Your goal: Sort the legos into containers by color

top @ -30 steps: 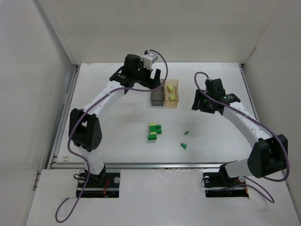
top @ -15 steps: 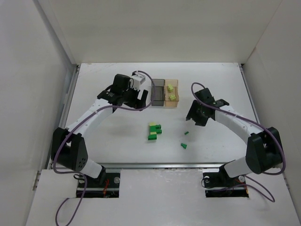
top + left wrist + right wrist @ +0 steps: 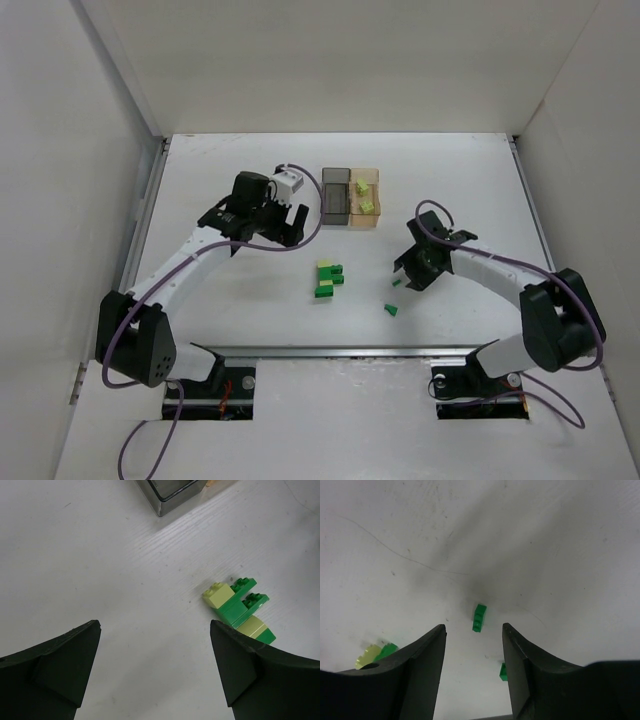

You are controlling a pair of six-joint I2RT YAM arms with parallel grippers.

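Observation:
The dark grey container (image 3: 336, 196) and the orange-tan container (image 3: 365, 198) stand joined at the back middle; the orange-tan one holds two yellow-green legos (image 3: 365, 197). A cluster of green and yellow-green legos (image 3: 328, 278) lies mid-table and shows in the left wrist view (image 3: 240, 612). My left gripper (image 3: 268, 235) (image 3: 155, 625) is open and empty, up and left of the cluster. My right gripper (image 3: 408, 272) (image 3: 473, 627) is open, low over a tiny dark green lego (image 3: 397, 283) (image 3: 479, 617) that lies just ahead between its fingertips. Another dark green lego (image 3: 391, 309) (image 3: 503, 671) lies nearer.
White walls enclose the table on the left, back and right. A metal rail (image 3: 330, 350) runs along the near edge. The dark grey container's corner (image 3: 175, 490) shows at the top of the left wrist view.
My left gripper has drawn back from over the containers toward the near left. My right gripper has moved down and left toward the tiny dark green lego.

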